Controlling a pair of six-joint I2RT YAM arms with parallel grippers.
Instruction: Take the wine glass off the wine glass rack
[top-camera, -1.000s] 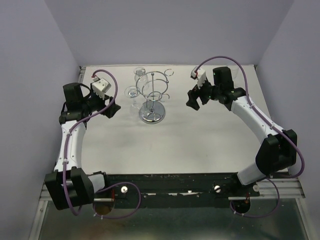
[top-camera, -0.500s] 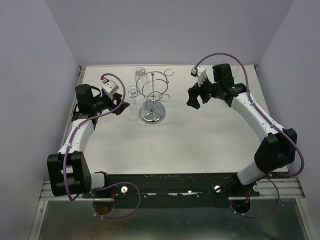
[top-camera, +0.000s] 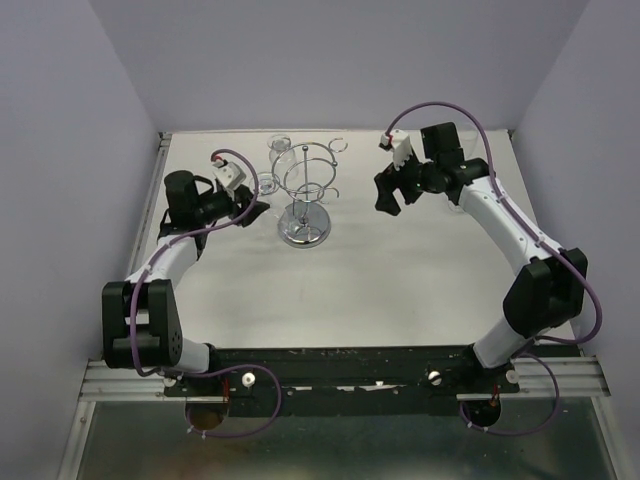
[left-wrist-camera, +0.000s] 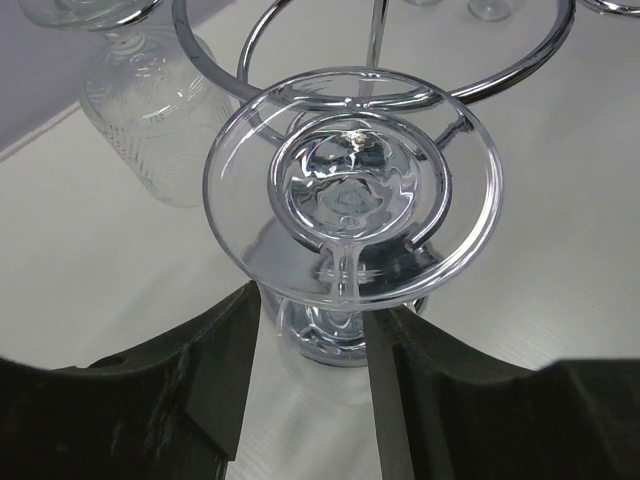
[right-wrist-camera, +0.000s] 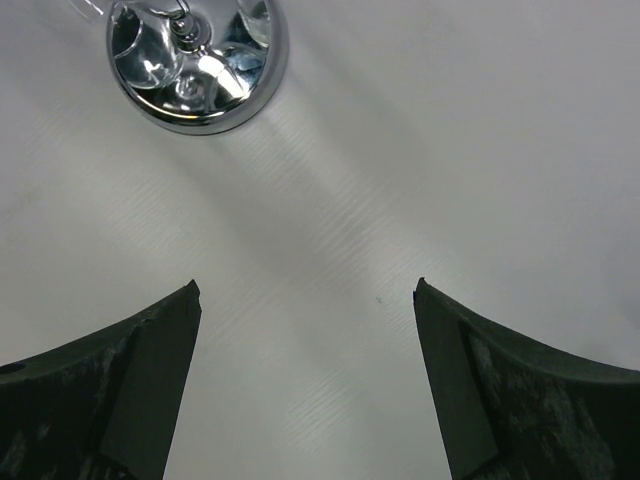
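Left gripper (left-wrist-camera: 315, 300) sat partly open, its fingers either side of the stem of the wine glass (left-wrist-camera: 350, 200), with a gap visible beside the stem. That glass hung upside down in a ring of the wine glass rack (top-camera: 305, 228). Right gripper (right-wrist-camera: 305, 290) gaped wide above the tabletop (right-wrist-camera: 400, 150), near the rack's base.
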